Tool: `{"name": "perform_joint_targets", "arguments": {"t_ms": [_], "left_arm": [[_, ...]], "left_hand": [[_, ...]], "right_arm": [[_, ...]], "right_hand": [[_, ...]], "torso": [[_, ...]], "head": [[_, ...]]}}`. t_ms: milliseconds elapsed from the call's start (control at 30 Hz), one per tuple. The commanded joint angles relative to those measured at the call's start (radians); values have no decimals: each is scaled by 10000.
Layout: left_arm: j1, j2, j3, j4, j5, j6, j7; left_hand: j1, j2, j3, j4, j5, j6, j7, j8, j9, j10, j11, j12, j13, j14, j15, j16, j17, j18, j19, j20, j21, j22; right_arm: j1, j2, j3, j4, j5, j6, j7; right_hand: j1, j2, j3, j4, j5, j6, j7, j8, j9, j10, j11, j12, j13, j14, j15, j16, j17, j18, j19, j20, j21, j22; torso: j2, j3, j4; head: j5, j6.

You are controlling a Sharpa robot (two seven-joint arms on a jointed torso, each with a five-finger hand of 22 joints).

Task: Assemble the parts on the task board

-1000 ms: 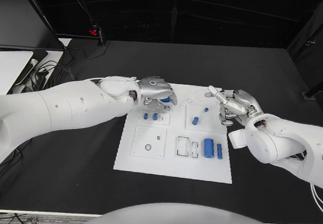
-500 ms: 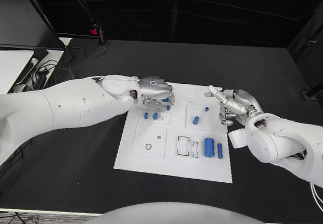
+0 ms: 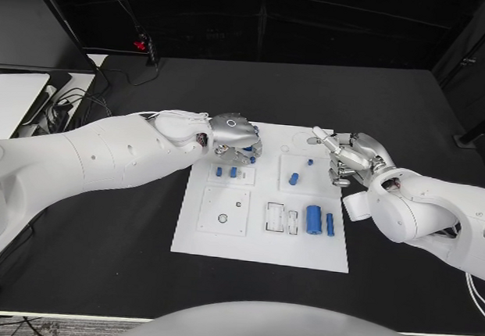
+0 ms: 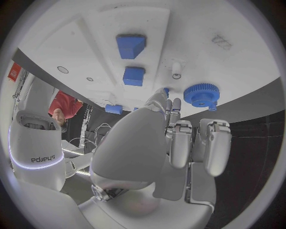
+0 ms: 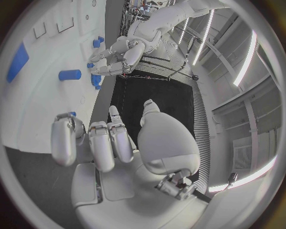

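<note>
The left robot hand (image 3: 235, 136) hovers over the blue gear (image 4: 201, 94) at the task board (image 3: 261, 245), grip unclear, while the right robot hand (image 3: 350, 158) waits empty-fingered; next likely a careful pickup.

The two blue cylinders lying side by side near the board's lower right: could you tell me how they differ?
The thick cylinder is much wider than the thin cylinder and lies farther from the right edge of the task board. The thin one looks slightly shorter. Both are blue, lie flat and parallel, untouched by either hand.
</note>
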Motion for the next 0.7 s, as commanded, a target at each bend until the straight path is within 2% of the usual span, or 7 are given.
{"name": "perform_joint_targets", "arguments": {"t_ms": [33,333,700], "left_arm": [[9,61,10,-64,-90,395,24],[-20,263,10,-238,-664,751,92],[-30,287,11,-310,-786,886,74]], "left_hand": [[-13,14,64,19,-50,64,-7,-50,-34,93,-10,-55,-16,1035,-71,9,2633,-66,1043,-99,31,2635],[-108,0,126,18,-70,69,-16,-113,-99,113,-19,-112,-19,1035,-77,9,2633,-66,1043,-113,31,2635],[-237,20,220,15,-141,159,-19,-146,-162,213,-19,-144,-13,1035,-70,9,2633,-66,1043,-131,31,2635]], "right_arm": [[10,10,3,20,-15,54,10],[10,34,3,20,-15,48,16],[10,30,3,16,-15,44,5]], "right_hand": [[20,94,-68,-13,-14,-17,247,40,1,1058,18,25,2633,1039,54,25,2632,148,-50,-21,-57,1920],[20,94,-68,-13,-14,-17,247,40,1,1058,18,25,2633,1039,54,25,2632,148,-50,-21,-57,1920],[24,103,-75,-16,-2,-13,243,59,1,1058,14,25,2633,1039,51,25,2632,149,-51,-23,-59,1919]], "torso": [[-8,3,10],[-7,-2,5],[-7,3,11]], "head": [[-15,-23],[-5,-54],[-24,-60]]}}
